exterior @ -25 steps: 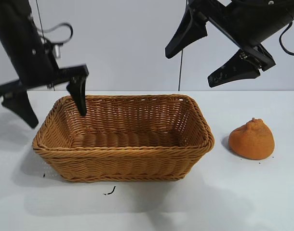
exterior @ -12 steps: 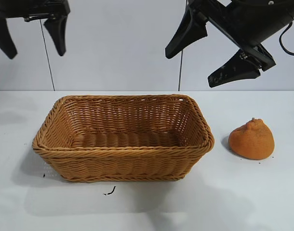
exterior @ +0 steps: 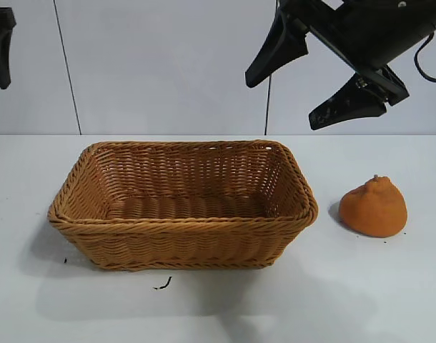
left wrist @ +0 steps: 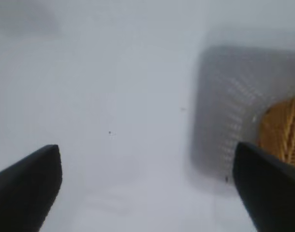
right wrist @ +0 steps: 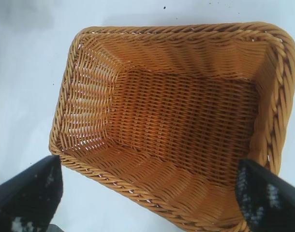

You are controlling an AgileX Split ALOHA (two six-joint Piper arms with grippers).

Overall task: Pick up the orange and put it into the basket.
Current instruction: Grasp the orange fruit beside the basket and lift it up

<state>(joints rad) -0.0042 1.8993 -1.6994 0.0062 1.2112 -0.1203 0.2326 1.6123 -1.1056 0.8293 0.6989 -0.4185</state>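
A: The right pincer (exterior: 314, 89) hangs high above the basket's right end, spread wide with nothing in it. Its wrist view looks straight down into the wicker basket (right wrist: 84, 96), which holds nothing.

B: And the orange (exterior: 375, 207)?

A: On the white bench (exterior: 389, 286), just beside the basket's (exterior: 182, 239) right end, apart from it, knobby tip up. I'd say the reach hasn't begun. The pincer should swing out to the right, come down over the fruit and close across its broad middle, below the tip.

B: Anything in the way?

A: The braided rim is close, so come in from the open side. The left pincer (left wrist: 147, 193) is still drawing up and away to the far left, fingers apart and holding nothing, clear of everything.
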